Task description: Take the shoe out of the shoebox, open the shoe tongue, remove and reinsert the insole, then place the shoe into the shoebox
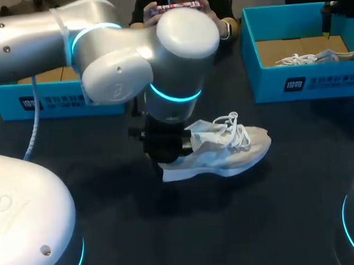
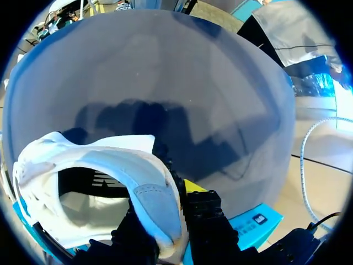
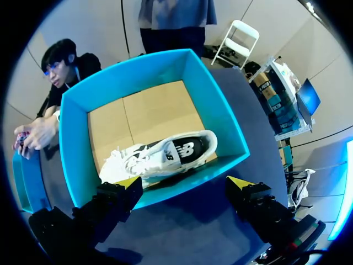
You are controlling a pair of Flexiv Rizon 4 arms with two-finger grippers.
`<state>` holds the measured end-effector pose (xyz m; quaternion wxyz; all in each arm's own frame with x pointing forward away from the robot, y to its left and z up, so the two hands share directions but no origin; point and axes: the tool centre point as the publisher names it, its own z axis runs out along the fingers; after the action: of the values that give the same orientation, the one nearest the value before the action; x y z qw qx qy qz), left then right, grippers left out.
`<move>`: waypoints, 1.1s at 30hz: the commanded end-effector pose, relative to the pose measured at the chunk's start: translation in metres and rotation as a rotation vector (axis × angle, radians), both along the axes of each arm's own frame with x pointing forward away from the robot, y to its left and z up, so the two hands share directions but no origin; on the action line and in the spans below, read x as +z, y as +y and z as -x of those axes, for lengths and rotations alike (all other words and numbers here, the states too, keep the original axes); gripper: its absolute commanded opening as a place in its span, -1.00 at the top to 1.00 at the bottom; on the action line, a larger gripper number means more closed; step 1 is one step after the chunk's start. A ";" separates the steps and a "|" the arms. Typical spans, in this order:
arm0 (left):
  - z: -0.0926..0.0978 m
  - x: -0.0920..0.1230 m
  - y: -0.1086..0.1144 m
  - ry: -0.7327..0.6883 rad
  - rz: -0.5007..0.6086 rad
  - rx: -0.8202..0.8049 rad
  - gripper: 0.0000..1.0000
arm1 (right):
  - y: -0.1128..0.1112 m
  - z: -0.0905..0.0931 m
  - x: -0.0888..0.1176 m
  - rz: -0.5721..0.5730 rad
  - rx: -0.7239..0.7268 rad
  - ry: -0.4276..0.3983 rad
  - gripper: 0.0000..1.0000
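Left gripper (image 2: 165,207): clamped on the heel collar of the shoe (image 1: 225,145), one finger inside the opening and one outside.

Shoe: held upright just above the table (image 1: 170,228) near the middle, outside both boxes, with the laces loose and the toe pointing towards the robot's right.

Right gripper (image 3: 185,185): fingers wide apart, holding nothing, above the near wall of the right box (image 3: 74,143).

Right box: contains a second shoe (image 3: 160,157), standing upright on the cardboard floor.

Left box (image 1: 45,102): far left of the table, partly hidden by the left arm.

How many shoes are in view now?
2. The beige shoe is held just above the table, its heel in the left gripper; the white shoe lies inside the right shoebox. The inside of the left box is mostly hidden.
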<state>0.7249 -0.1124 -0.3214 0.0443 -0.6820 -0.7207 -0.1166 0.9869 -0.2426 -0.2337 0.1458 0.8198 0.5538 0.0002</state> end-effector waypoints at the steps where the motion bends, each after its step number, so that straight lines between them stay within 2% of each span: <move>1: -0.001 -0.026 -0.001 0.011 -0.006 -0.008 1.00 | 0.000 0.001 0.000 0.000 0.000 -0.003 -1.00; 5: -0.001 -0.042 0.001 0.025 -0.037 -0.003 1.00 | 0.000 0.001 0.000 0.000 0.000 -0.003 -1.00; 17: -0.004 -0.065 0.002 0.026 -0.016 0.005 1.00 | 0.000 0.001 0.000 0.000 0.000 -0.003 -1.00; 18: -0.004 -0.065 0.002 0.028 -0.017 0.005 0.81 | 0.000 0.001 0.000 0.000 0.000 -0.003 -1.00; 19: -0.005 -0.063 0.003 0.028 -0.017 0.005 0.28 | 0.000 0.001 0.000 0.000 0.000 -0.003 -1.00; 20: -0.006 -0.062 0.003 0.031 -0.014 0.007 -0.13 | 0.000 0.001 0.000 0.000 0.000 -0.003 -1.00; 21: -0.006 -0.060 0.003 0.042 -0.008 0.003 -0.88 | 0.000 0.001 0.000 0.000 0.000 -0.003 -1.00; 22: -0.006 -0.058 0.003 0.044 -0.002 0.000 -1.00 | 0.000 0.001 0.000 0.000 0.000 -0.003 -1.00; 33: -0.008 -0.012 0.002 0.108 0.141 0.040 -1.00 | 0.000 0.001 0.000 0.000 0.000 -0.003 -1.00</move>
<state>0.7336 -0.1238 -0.3482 0.0542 -0.6741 -0.7351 -0.0483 0.9869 -0.2425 -0.2337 0.1458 0.8198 0.5538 0.0002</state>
